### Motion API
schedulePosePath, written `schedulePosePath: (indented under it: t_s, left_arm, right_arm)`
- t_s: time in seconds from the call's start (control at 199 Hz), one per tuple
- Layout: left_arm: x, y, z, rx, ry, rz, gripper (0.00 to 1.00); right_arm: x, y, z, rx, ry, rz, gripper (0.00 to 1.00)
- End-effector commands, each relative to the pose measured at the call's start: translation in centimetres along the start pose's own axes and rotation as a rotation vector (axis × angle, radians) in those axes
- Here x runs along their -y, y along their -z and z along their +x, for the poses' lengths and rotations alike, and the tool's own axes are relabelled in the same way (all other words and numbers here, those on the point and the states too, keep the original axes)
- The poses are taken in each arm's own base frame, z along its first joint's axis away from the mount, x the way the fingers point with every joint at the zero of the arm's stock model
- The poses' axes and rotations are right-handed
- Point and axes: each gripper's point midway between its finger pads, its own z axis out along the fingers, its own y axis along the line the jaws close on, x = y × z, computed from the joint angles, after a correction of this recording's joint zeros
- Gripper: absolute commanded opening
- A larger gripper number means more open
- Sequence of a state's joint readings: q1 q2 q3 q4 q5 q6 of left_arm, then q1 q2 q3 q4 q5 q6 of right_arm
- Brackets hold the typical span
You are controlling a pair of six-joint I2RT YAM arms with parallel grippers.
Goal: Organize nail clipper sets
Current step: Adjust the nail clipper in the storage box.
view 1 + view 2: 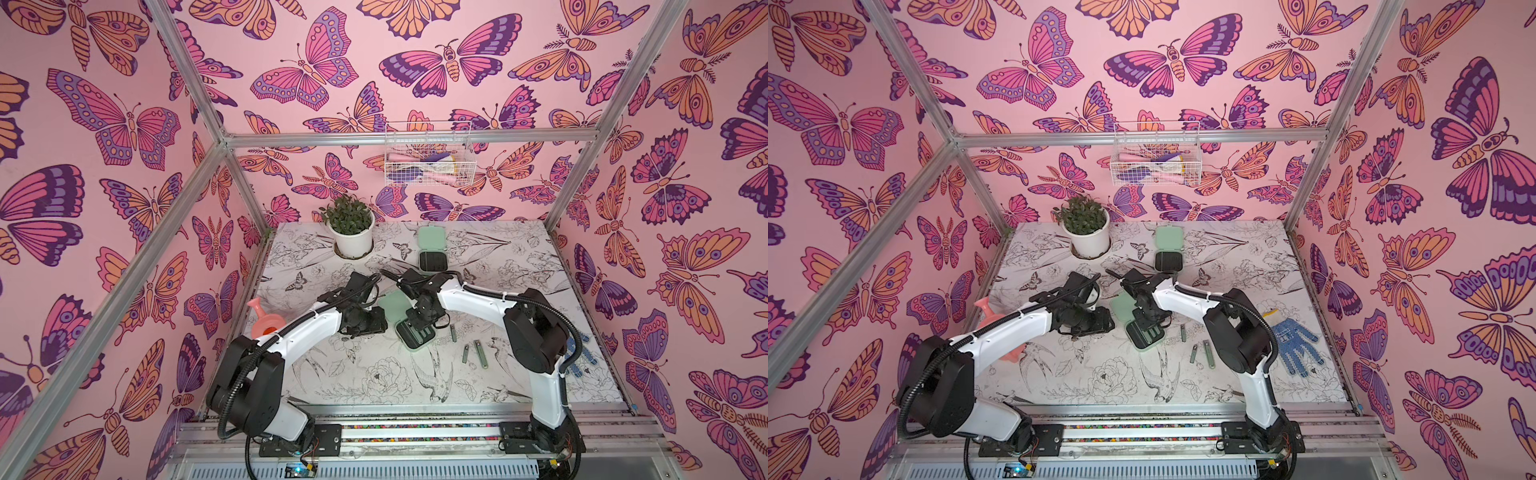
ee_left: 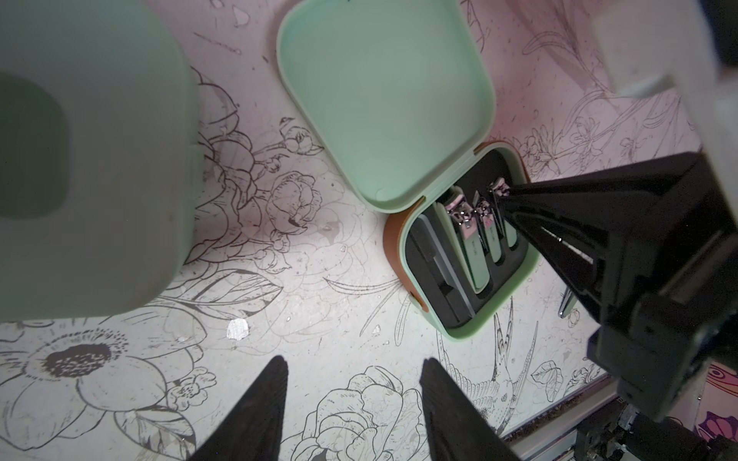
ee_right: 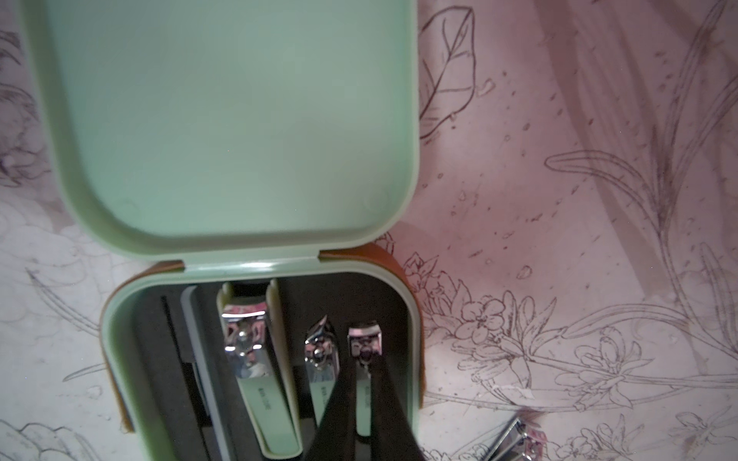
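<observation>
An open mint-green case point(image 1: 415, 338) lies mid-table with its lid point(image 3: 223, 119) folded back. Its black insert holds a large clipper point(image 3: 255, 359), a middle clipper point(image 3: 321, 359) and a small clipper point(image 3: 364, 339). My right gripper point(image 3: 363, 357) is shut, and its tips rest on top of the small clipper in its slot. Just left of this case my left gripper point(image 2: 354, 361) hangs open over bare table. A blurred mint-green case point(image 2: 88, 159) looms close to the left wrist camera. Another open case point(image 1: 432, 249) lies at the back. Three loose clippers point(image 1: 465, 353) lie right of the middle case.
A potted plant point(image 1: 353, 237) stands at the back left of the table. The pink watering can point(image 1: 266, 320) sits at the left edge under my left arm. A blue dotted glove point(image 1: 1296, 340) lies at the right. A wire basket point(image 1: 428, 158) hangs on the back wall.
</observation>
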State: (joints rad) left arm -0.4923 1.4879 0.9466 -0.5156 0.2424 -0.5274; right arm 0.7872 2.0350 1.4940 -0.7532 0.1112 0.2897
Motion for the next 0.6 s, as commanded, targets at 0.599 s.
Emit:
schedulePosePath:
  t_s: [0.599]
  left_arm:
    - [0.2,-0.3,-0.4,0.002,0.002,-0.021,0.57]
  right_arm:
    - [1.4,3.2,-1.0,0.046,-0.064,0.023,0.17]
